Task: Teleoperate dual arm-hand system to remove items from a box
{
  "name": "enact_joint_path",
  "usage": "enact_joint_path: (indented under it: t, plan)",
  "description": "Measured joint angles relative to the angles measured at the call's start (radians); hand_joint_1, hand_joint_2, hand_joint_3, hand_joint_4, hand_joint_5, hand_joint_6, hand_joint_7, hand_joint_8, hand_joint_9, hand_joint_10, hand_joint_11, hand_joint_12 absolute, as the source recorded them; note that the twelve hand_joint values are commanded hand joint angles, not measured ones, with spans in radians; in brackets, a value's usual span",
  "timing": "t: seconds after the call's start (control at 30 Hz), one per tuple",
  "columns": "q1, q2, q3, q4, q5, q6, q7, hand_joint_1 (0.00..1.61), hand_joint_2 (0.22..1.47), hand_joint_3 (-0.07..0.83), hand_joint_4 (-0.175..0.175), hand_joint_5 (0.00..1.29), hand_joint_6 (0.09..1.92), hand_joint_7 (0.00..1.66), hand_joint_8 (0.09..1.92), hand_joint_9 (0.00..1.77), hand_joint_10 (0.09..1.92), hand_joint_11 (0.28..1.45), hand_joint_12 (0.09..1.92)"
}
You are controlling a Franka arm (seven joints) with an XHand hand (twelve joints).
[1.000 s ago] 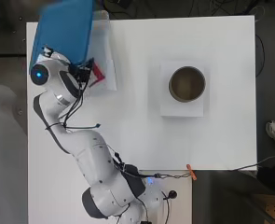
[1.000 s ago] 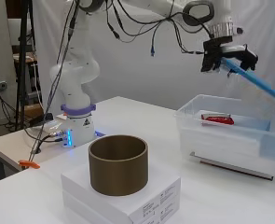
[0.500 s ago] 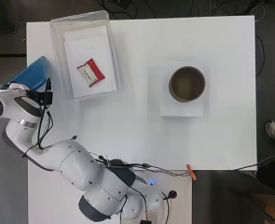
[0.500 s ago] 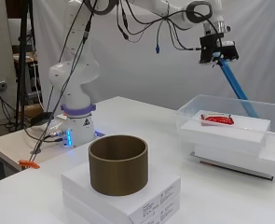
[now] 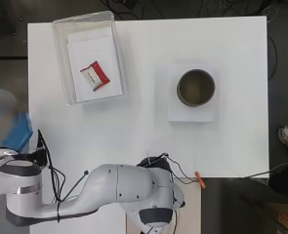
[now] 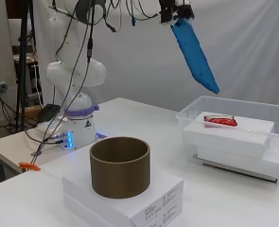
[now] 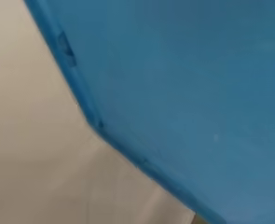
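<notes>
Hand (image 6: pixel 176 10) raised high above the table (image 5: pixel 148 122), fingers closed on the top edge of a flat blue lid (image 6: pixel 194 53), which hangs tilted downward in the air, well above and to the near side of the clear plastic box (image 6: pixel 233 137); in the overhead view the lid (image 5: pixel 17 137) sits off the table's left edge. Box is uncovered, near the table's far-left corner, holding white cartons (image 6: pixel 236 135) with a red-and-white packet (image 5: pixel 95 76) lying on top. Brown cylindrical container (image 5: pixel 195 87) stands on a separate white carton (image 5: pixel 190 111), well apart from the box.
</notes>
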Motion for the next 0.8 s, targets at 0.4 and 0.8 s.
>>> enact_joint_path:
  t: [0.4, 0.8]
  plan:
    - [0.435, -0.274, -0.568, -0.051, 0.362, -0.074, -0.284, 0.53, 0.9, 0.012, 0.066, 0.2, 0.75, 0.46, 0.8, 0.69, 0.97, 0.7, 1.01]
    - [0.824, -1.29, -1.731, -0.067, 0.645, 0.028, -0.18, 0.05, 1.03, 0.004, 0.062, 0.43, 0.09, 0.54, 0.09, 0.64, 0.09, 0.61, 0.09]
